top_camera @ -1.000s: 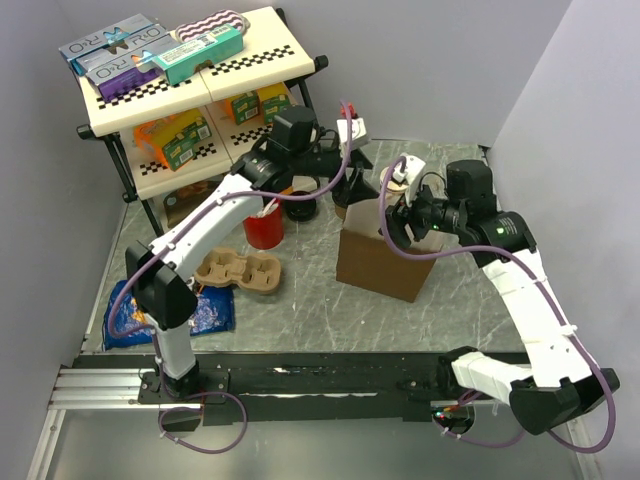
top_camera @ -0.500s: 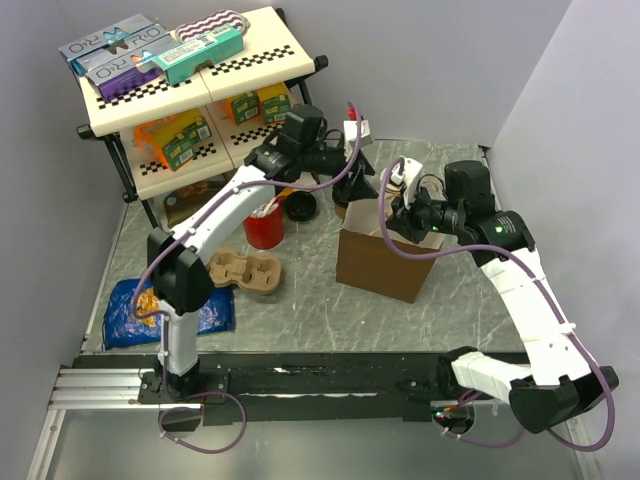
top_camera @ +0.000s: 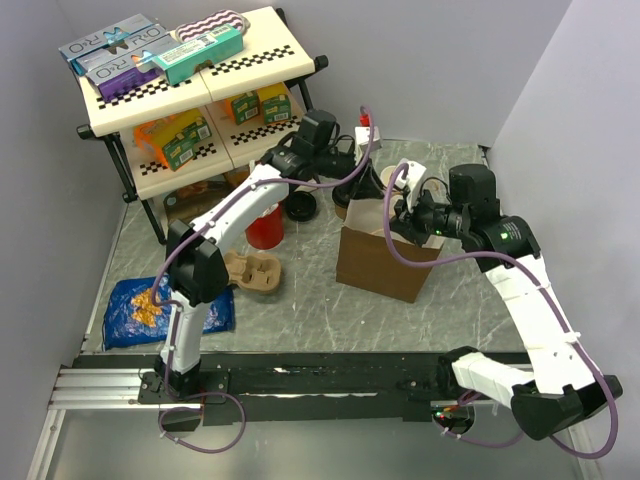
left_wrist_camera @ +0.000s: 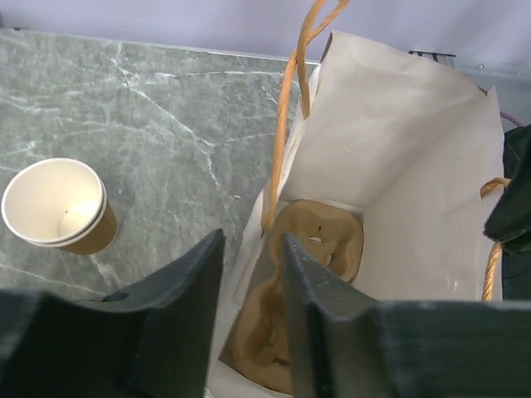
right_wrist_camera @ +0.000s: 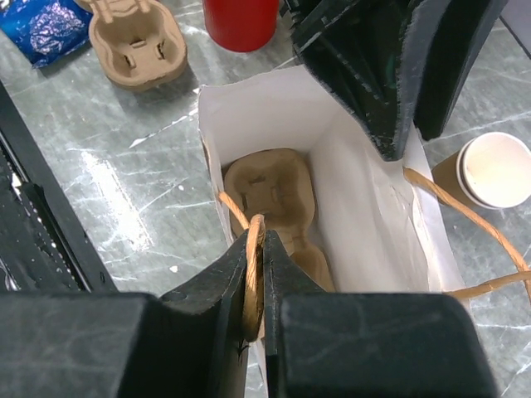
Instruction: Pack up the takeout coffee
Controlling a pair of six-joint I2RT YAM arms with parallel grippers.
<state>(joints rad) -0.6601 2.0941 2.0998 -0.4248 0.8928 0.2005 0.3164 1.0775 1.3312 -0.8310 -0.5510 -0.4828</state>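
Note:
The takeout coffee shows only its black lid, on the table behind the red cup, with neither gripper touching it. A brown paper bag stands open in the middle with a cardboard cup carrier lying inside. My right gripper is shut on the bag's near twine handle at the rim. My left gripper hangs over the far rim. Its jaws stand a little apart, astride the bag's wall below the other handle.
A lidless tan cup sits on the table just beyond the bag. A red cup, a second cup carrier and a blue snack bag lie to the left. A shelf rack with boxes fills the back left corner.
The left arm has come down a little at the bag's far rim, and its jaws have narrowed. The right gripper has shut on the near handle.

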